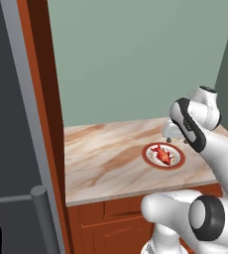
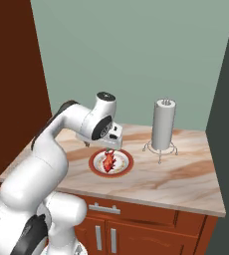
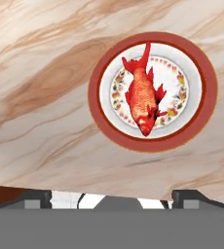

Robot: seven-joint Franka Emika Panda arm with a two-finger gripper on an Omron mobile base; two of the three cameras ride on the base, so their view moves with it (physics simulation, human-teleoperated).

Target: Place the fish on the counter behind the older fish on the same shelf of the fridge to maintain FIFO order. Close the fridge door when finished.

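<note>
A pale green wall backs a marbled beige worktop (image 2: pixel 186 169) set over reddish-brown cabinets, with a tall grey fridge door (image 1: pixel 17 149) and its bar handle standing at the left of the left base view. A paper towel roll (image 2: pixel 163 124) on a wire stand rises toward the worktop's back right, well apart from the work.

The fish (image 3: pixel 144 95) lies on a red-rimmed plate (image 3: pixel 201 116) that sits near the worktop's front edge, about midway along it in the right base view. It is the bright red-orange one, and it lies wholly inside the plate's white middle.

The gripper (image 2: pixel 110 147) hangs just above the plate, pointing down, its jaws spread wide and holding nothing. In the hand view the two finger tips (image 3: pixel 36 198) stand at the bottom, far apart, and the fish lies ahead of them and a little toward the right-hand tip rather than centred between them.

The relation that matters is the fish's long axis: in the hand view it runs nearly top to bottom, forked tail at the top, head at the bottom, leaning slightly. The line between the finger tips runs across that, so the jaws look already set to close over the narrow body. By my reading the descent needs a small shift toward the fish before it goes down, and the plate's raised rim could catch a tip.
</note>
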